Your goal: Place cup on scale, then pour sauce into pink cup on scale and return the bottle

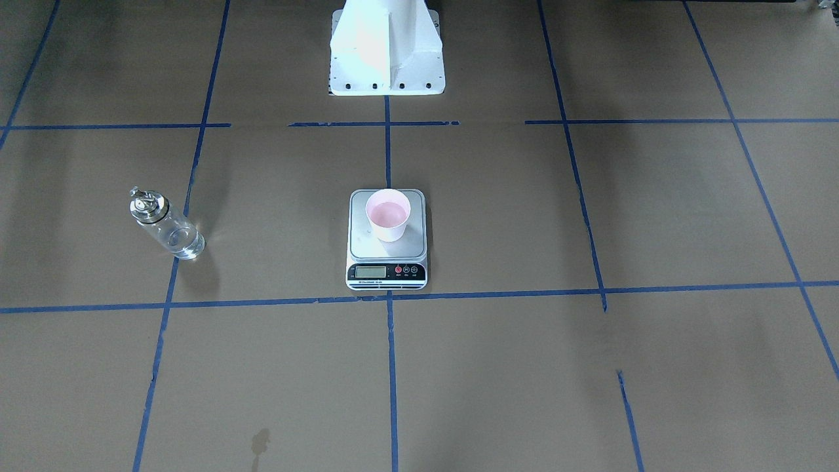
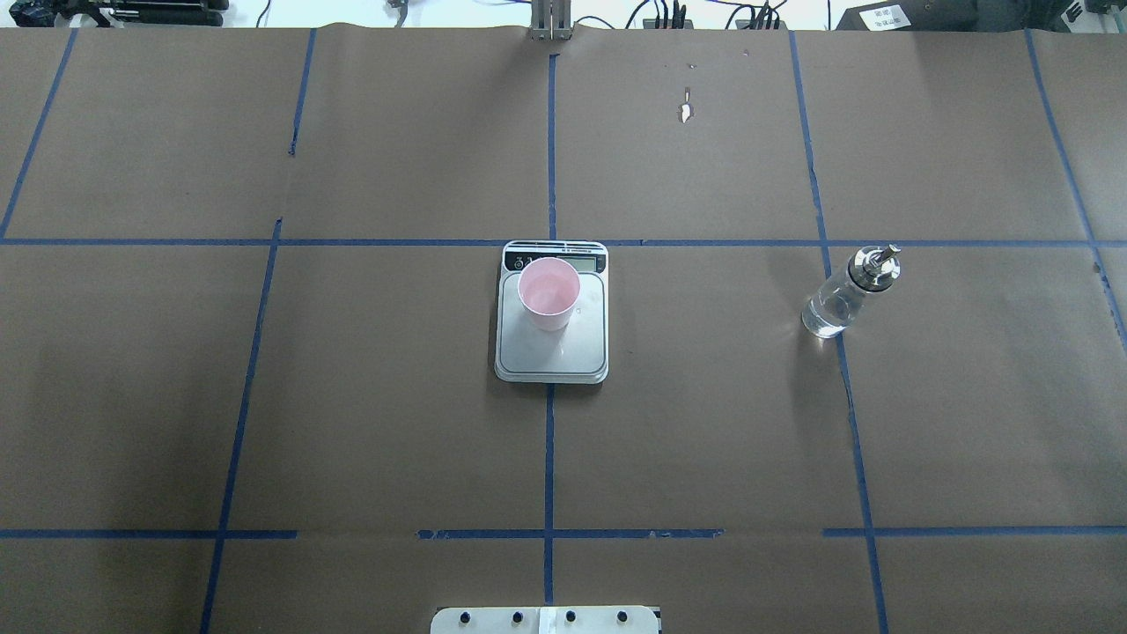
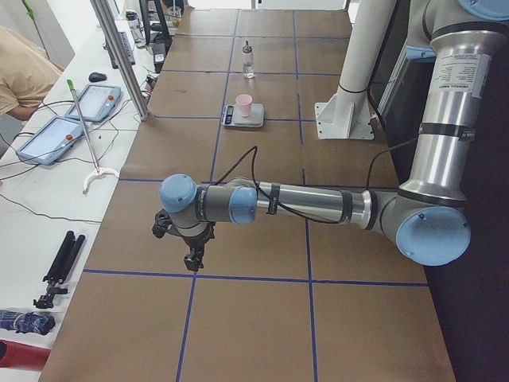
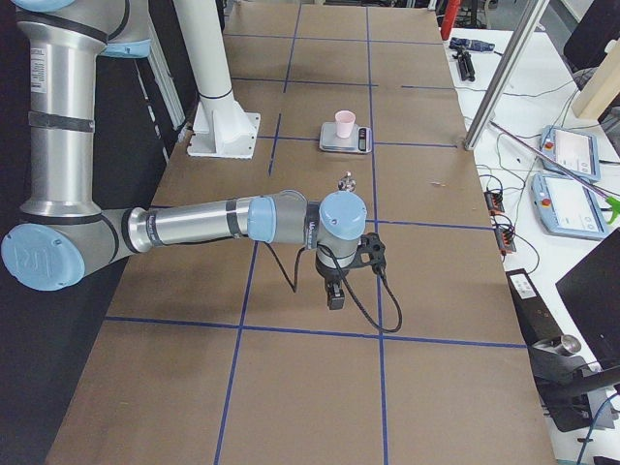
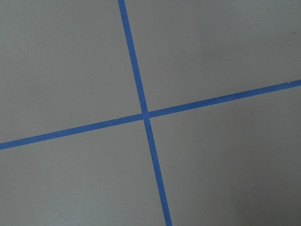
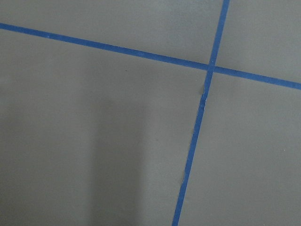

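On my brown-paper table (image 2: 352, 423) crossed with blue tape (image 2: 548, 458), the cup (image 2: 548, 295) stands on the scale (image 2: 552, 357), the bottle (image 2: 836, 304) well apart toward the robot's right; the left gripper (image 3: 193, 261) and right gripper (image 4: 334, 298) stand wide open.

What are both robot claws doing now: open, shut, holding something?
Left arm's black two-finger gripper: open, holding nothing.
Right arm's black two-finger gripper: open, holding nothing.
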`<act>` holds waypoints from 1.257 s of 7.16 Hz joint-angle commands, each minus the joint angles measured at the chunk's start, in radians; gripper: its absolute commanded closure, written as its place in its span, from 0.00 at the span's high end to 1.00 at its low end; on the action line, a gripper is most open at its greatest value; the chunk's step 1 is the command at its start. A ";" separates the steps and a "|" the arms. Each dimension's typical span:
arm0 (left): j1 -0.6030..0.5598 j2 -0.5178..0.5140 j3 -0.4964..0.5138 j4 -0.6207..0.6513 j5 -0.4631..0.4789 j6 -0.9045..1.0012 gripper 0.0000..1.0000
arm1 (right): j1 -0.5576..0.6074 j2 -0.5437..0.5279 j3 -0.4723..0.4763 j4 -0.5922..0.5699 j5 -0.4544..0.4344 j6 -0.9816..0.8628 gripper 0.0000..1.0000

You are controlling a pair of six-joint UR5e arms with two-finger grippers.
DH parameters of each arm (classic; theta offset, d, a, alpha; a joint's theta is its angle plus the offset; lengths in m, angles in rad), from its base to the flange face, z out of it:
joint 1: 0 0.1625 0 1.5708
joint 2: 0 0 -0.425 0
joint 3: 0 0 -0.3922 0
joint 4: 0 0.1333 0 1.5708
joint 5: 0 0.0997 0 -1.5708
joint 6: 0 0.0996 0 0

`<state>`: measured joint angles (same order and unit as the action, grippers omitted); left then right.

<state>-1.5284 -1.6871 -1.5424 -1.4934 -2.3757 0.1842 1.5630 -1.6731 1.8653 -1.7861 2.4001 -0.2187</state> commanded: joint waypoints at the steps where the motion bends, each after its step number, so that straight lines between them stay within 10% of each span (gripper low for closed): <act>1: 0.001 0.004 -0.011 -0.001 0.000 0.000 1.00 | 0.000 -0.017 0.047 -0.001 0.004 0.002 1.00; 9: 0.001 -0.003 -0.016 0.004 0.001 0.000 1.00 | 0.000 -0.005 0.026 -0.001 0.002 0.005 1.00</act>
<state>-1.5279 -1.6885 -1.5554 -1.4907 -2.3728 0.1841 1.5631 -1.6825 1.8987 -1.7871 2.4026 -0.2133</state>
